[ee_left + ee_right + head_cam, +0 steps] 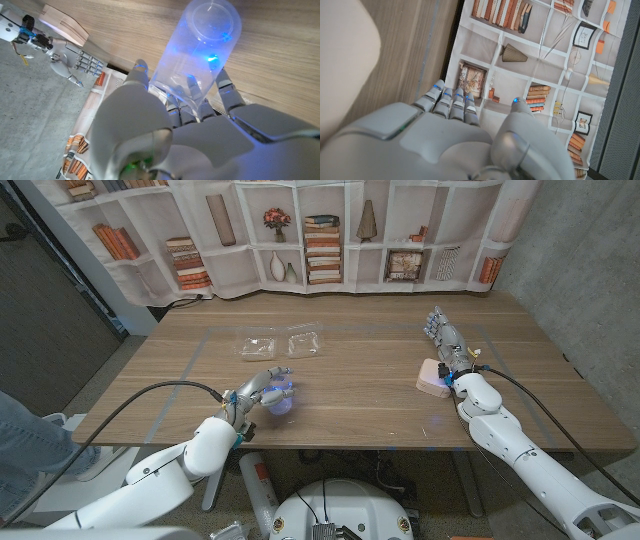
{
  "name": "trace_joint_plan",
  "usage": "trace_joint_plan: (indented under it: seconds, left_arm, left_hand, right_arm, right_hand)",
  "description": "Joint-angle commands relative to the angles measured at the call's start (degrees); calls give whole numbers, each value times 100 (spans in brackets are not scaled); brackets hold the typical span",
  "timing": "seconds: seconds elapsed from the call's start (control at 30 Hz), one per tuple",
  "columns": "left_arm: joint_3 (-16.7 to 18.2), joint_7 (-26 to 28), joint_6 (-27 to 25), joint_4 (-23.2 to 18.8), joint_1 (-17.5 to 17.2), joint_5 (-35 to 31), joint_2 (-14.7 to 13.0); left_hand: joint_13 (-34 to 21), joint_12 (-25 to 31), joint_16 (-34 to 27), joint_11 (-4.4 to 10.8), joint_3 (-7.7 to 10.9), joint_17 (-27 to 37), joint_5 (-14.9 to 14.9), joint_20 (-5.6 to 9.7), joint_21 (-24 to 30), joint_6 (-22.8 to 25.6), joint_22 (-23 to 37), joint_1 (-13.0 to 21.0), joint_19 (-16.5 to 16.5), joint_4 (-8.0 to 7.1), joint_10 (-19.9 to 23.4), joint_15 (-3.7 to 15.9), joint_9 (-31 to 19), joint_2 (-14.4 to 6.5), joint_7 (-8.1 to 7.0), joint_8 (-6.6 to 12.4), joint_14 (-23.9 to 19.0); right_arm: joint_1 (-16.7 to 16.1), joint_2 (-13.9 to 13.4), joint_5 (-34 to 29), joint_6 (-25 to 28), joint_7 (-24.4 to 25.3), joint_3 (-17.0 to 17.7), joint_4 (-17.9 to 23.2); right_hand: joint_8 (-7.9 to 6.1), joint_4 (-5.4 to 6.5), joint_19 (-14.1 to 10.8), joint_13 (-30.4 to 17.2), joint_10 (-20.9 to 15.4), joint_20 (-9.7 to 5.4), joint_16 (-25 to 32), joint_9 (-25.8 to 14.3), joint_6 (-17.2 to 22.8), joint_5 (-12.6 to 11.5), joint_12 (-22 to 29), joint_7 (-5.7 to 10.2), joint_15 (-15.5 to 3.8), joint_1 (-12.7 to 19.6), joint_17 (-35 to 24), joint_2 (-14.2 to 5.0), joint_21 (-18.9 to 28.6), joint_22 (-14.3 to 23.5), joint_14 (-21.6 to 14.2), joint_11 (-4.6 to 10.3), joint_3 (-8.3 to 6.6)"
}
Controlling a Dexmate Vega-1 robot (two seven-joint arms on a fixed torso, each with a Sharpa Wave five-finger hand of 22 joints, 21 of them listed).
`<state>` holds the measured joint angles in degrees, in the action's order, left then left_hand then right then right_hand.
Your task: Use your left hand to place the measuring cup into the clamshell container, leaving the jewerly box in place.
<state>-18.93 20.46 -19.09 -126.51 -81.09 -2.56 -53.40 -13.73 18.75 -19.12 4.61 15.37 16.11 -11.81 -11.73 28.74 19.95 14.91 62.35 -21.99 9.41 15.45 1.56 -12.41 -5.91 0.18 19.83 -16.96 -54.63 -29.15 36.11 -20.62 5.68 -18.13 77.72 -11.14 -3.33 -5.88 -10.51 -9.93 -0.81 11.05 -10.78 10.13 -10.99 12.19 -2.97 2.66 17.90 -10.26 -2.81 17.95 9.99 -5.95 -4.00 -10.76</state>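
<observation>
A clear plastic measuring cup (283, 399), lit blue, sits in my left hand (258, 390) near the table's front left. In the left wrist view the cup (199, 60) lies between the thumb and the fingers (227, 92), its base pointing away over the wood. The clear clamshell container (283, 343) lies open in two halves, farther back from that hand. A pale pink jewelry box (434, 378) stands at the right. My right hand (446, 336) stands just behind the box with fingers stretched out, holding nothing; the right wrist view shows the right hand (455, 135) the same way.
A backdrop printed with bookshelves (320, 240) hangs behind the table's far edge. Bare wood (370, 370) lies between the clamshell container and the jewelry box. A person's leg in jeans (25, 445) shows at the left edge.
</observation>
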Motion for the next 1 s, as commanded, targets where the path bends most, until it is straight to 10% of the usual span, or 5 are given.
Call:
trace_joint_plan:
  seconds: [0.03,0.4,1.0]
  left_arm:
    - [-55,165,-20,50,103,122,91]
    - [-53,396,103,135,98,180,247]
    - [7,223,168,163,224,386,185]
  left_hand:
    - [-40,87,-90,25,159,45,-3,5,119,331,-36,328,-205,3,259,26,-52,-174,-15,137,-259]
    - [-155,244,-338,10,590,213,-189,284,446,1053,-126,776,-578,-23,856,94,-155,-364,-21,471,-1019]
    - [-220,204,-304,13,637,302,-229,295,522,983,-149,720,-514,-116,819,77,-184,-296,-4,466,-989]
  right_arm:
    - [-48,-37,17,42,30,22,91]
    - [-104,-52,18,47,68,42,143]
    - [-111,-20,13,4,117,65,128]
  right_hand:
    - [-14,-16,-3,-18,-39,37,-10,-18,19,-7,2,12,-17,-18,-28,-29,-7,32,-44,8,-4]
    - [-14,-19,-11,-19,-40,36,-11,-18,18,-6,2,17,-22,-22,-29,-32,-24,33,-46,-1,-3]
    - [-19,-30,-23,-19,-48,40,-15,-18,32,-6,5,22,-18,-22,-28,-38,-57,34,-47,8,-2]
